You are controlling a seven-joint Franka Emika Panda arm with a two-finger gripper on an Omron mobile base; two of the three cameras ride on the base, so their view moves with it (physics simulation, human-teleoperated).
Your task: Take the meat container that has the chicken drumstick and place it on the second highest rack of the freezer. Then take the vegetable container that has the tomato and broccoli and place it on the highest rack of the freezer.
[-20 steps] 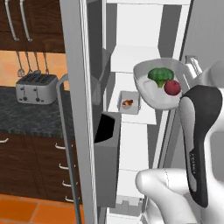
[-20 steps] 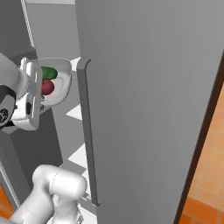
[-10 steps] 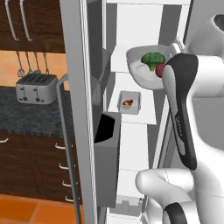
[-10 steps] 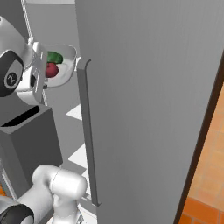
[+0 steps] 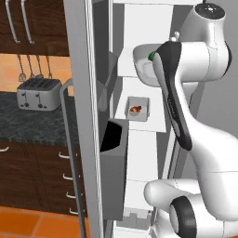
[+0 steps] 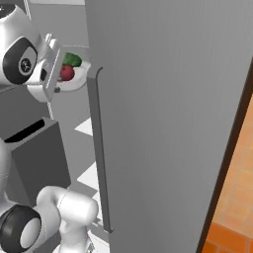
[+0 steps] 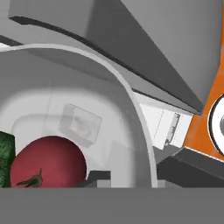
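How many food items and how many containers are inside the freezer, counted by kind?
Chicken drumstick: 1
Tomato: 0
Broccoli: 0
Meat tray: 1
Vegetable dish: 0
Total: 2

Red tomato (image 7: 47, 162), dark green broccoli (image 6: 72, 60), orange-brown drumstick (image 5: 135, 110).

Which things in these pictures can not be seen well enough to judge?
- Left base view: the vegetable container is mostly hidden behind the arm; only a bit of broccoli peeks out.
- Right base view: the hand covers part of the tomato, and whether its jaws grip the rim cannot be told.
- Hand view: the broccoli is cut off by the left edge.
- Left base view: the chicken drumstick is too small for detail.
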